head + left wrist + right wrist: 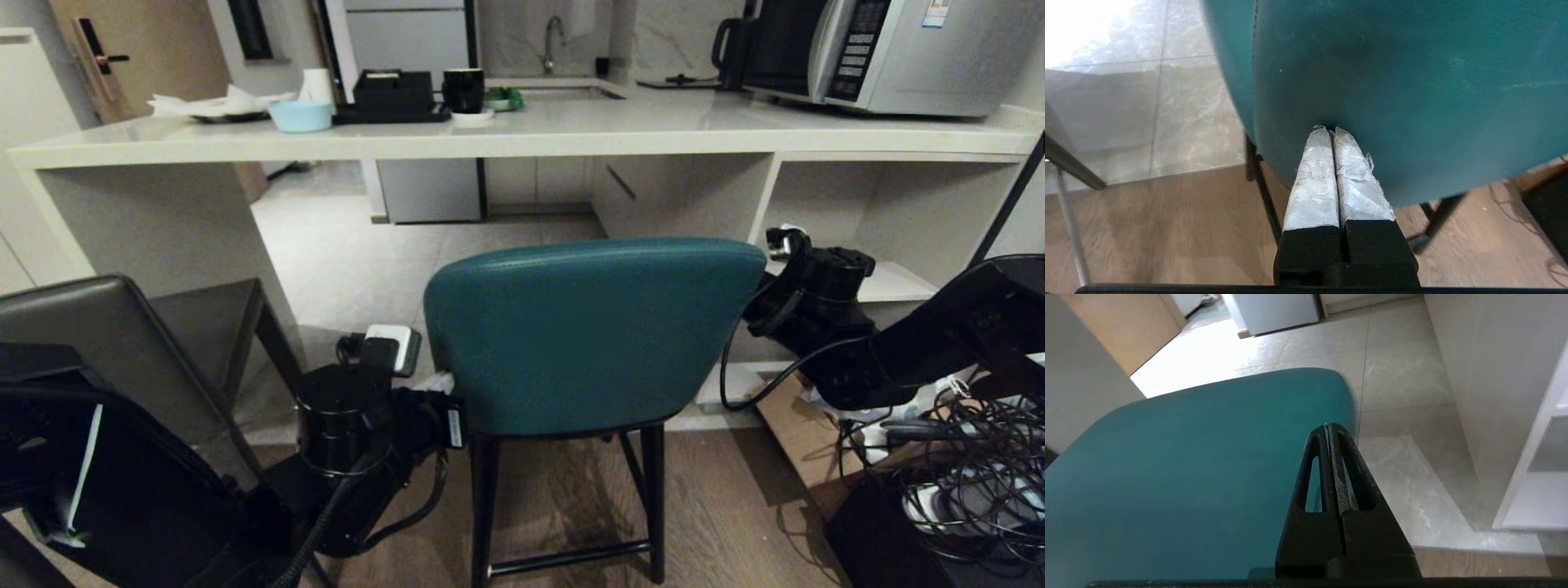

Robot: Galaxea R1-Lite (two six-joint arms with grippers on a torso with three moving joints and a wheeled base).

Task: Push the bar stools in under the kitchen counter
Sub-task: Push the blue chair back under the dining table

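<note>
Pale grey stone tiles run under the long cream stone-look kitchen counter [522, 135]; wood-grain planks begin on my side of it. Room is dim, with a sink and tap beyond the far edge.

My left gripper [1331, 131], its fingers wrapped in pale tape, has its jaws pressed together, holding nothing. The tips touch the lower left part of the back of the teal padded bar stool with thin black legs [592, 331]. My right gripper [1327, 425], plain black, is also pressed shut and empty; it sits at the upper right corner of that backrest, and I cannot tell whether it touches.

The teal stool stands on the planks facing the open bay, not yet under the slab. The dark grey leather stool with a square low back [122, 343] stands at my left, its seat near the counter's slab side panel.

On the counter, toward its left end: a light blue bowl [300, 115], a black tray organiser [393, 96], a black mug [464, 89]. At the right end is a silver microwave [878, 49]. White open shelving [886, 220] fills the bay below the right end. Tangled black cables [967, 474] lie on the floor at right.
</note>
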